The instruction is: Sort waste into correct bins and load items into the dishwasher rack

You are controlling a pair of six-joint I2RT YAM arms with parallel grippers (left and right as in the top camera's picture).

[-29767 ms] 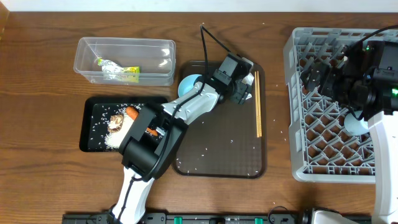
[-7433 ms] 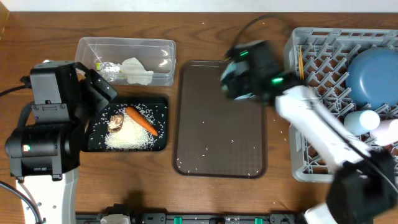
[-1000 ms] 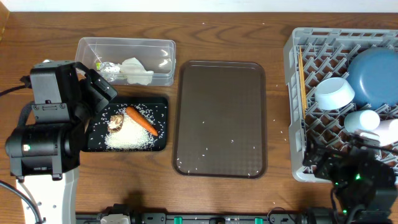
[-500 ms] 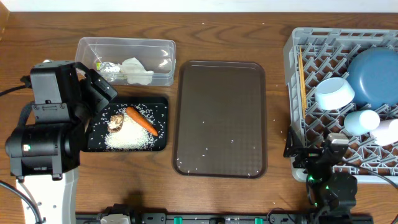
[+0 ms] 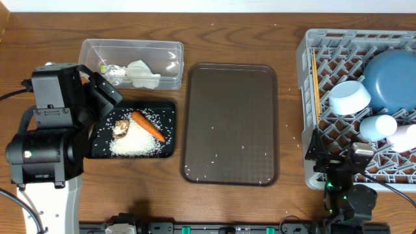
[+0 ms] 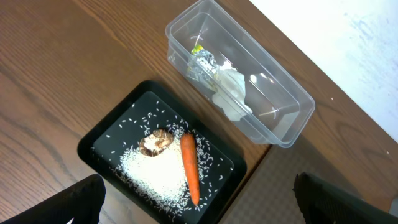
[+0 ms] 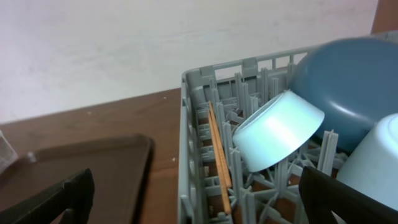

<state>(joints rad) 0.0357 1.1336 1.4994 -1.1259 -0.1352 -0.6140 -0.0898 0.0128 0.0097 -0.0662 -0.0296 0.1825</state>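
The grey dishwasher rack (image 5: 312, 110) at the right holds a blue plate (image 5: 392, 71), a white bowl (image 5: 349, 96), a light-blue cup (image 5: 377, 126), a pinkish-white cup (image 5: 406, 138) and chopsticks (image 5: 316, 71). On the black tray (image 5: 168, 110) lie rice (image 5: 135, 144), a brown lump (image 5: 121, 127) and a carrot (image 5: 148, 125). A wrapper (image 5: 114, 70) and crumpled paper (image 5: 142, 73) sit in the clear tub (image 5: 130, 47). My left gripper (image 5: 104, 96) hangs open and empty above the black tray's left side. My right gripper (image 5: 335, 159) is open and empty over the rack's front-left corner, facing the chopsticks (image 7: 219, 149) and bowl (image 7: 280, 130).
A flat brown serving tray (image 5: 231, 123) lies between the bins and the rack, with a few rice grains on it. The rack's near wall (image 7: 193, 162) stands right before my right gripper. The wooden table shows around everything.
My right arm has moved toward the rack's front edge and settled low at the front. The left arm has risen and moved left, the bowl and chopsticks have gone from the brown tray into the rack, and the bins have not moved.
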